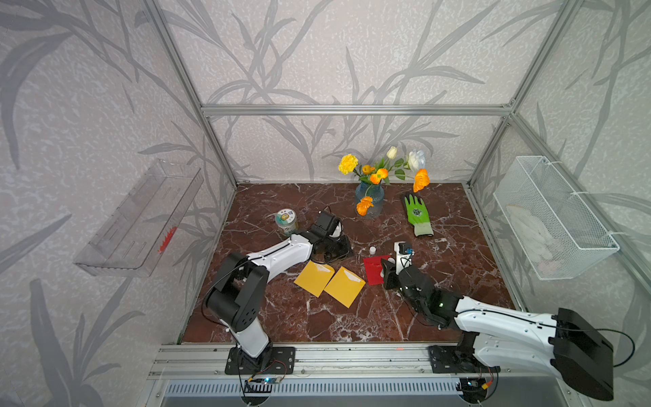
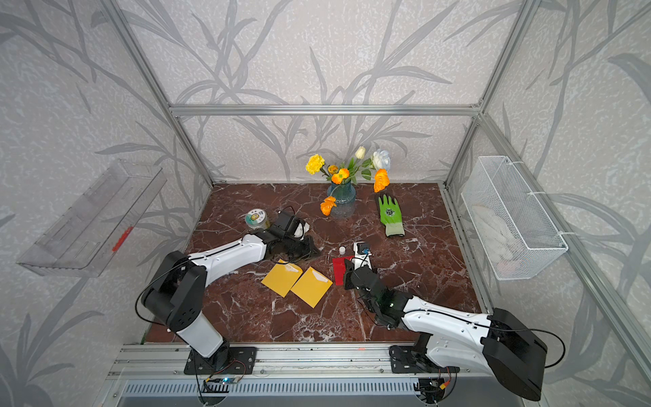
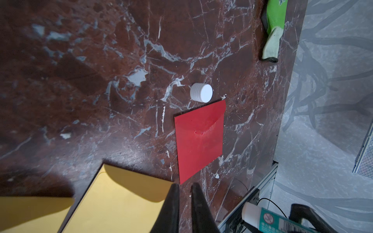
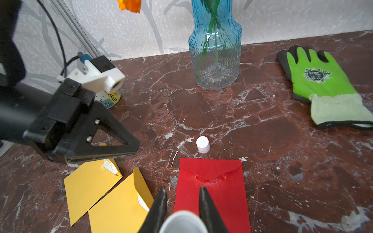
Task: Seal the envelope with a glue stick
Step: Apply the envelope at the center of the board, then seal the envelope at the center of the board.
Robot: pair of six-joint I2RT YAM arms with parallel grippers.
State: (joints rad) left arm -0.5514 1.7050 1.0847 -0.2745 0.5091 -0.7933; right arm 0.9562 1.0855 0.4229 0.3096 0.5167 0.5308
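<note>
Two hands hang over the big brown marble surface [image 1: 317,317]. The left hand [image 3: 184,185] is low by a yellow envelope [image 4: 88,187]. Its fingers [image 3: 173,203] are almost together with a thin gap, and it grasps nothing. The right hand [image 4: 183,189] is clenched tight on the glue stick [image 3: 270,218] and holds it over the near end of the red envelope [image 4: 212,201]. That red envelope lies flat, just beside a second yellow envelope [image 4: 121,207]. Its flap is folded down, and the paper looks crumpled at the flap's tip. The little white cap [image 4: 202,144] stands on the surface just past the flap end, so the glue stick looks ready to rub. To do this step well, I think the left hand should press the red envelope still, because thin paper slides. The right hand should come down slowly, rub softly along the flap edge, and keep off the crumpled spot so it does not tear.
</note>
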